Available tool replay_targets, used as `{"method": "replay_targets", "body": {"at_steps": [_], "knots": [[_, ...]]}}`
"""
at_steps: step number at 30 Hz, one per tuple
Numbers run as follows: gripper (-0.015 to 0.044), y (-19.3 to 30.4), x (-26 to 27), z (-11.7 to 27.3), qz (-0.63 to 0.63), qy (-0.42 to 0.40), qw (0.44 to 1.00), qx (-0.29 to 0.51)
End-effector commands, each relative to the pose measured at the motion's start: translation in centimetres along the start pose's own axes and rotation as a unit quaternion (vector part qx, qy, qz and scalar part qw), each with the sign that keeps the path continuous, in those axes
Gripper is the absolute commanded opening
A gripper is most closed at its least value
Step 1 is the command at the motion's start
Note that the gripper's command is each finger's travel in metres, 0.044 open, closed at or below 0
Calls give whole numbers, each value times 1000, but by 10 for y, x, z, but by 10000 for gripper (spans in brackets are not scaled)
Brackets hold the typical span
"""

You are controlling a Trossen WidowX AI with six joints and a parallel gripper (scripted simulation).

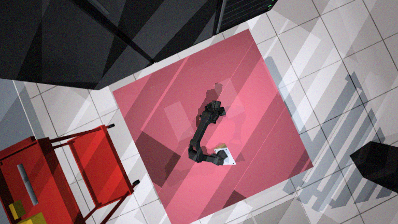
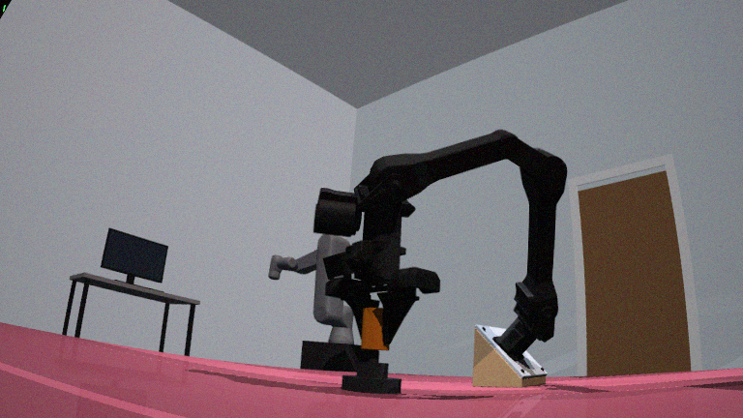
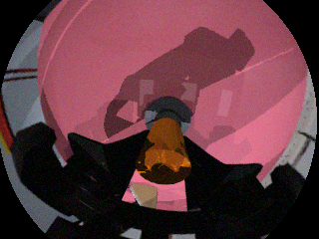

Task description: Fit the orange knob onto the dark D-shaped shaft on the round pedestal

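The orange knob point(image 2: 372, 323) point(image 3: 163, 159) stands roughly upright between the fingers of my gripper point(image 2: 374, 337) point(image 3: 165, 135), which is shut on it. The dark round pedestal point(image 2: 371, 385) point(image 3: 169, 103) stands on the pink mat below the knob. In the exterior view the dark shaft point(image 2: 371, 356) shows between the knob's lower edge and the pedestal's upper step, so the knob is not down on the pedestal. Whether the shaft's tip touches or enters the hole cannot be told. The hole and both flat sides are hidden. In the top view the arm covers knob and pedestal.
The arm's base sits on a wedge block with a white sloped plate point(image 1: 230, 159) point(image 2: 534, 369) on the pink mat point(image 1: 258, 139). A red cart point(image 1: 99, 165) and dark cabinets point(image 1: 73, 33) stand beyond the mat's edges. A desk with a monitor point(image 2: 133, 254) and a grey robot point(image 2: 331, 282) are in the background.
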State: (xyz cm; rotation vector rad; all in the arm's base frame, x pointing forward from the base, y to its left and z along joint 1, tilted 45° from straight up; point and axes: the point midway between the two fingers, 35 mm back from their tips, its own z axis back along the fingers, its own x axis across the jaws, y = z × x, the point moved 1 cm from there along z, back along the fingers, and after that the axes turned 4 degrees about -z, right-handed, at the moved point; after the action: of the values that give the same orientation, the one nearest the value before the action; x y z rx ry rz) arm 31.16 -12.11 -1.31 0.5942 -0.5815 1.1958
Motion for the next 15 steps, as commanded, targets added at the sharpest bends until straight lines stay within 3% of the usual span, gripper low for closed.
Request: {"method": "replay_targets", "body": {"at_steps": [1, 15], "knots": [[0, 0, -1, 4, 43, 1, 999, -3], [0, -1, -2, -2, 84, 1, 996, -3]]}}
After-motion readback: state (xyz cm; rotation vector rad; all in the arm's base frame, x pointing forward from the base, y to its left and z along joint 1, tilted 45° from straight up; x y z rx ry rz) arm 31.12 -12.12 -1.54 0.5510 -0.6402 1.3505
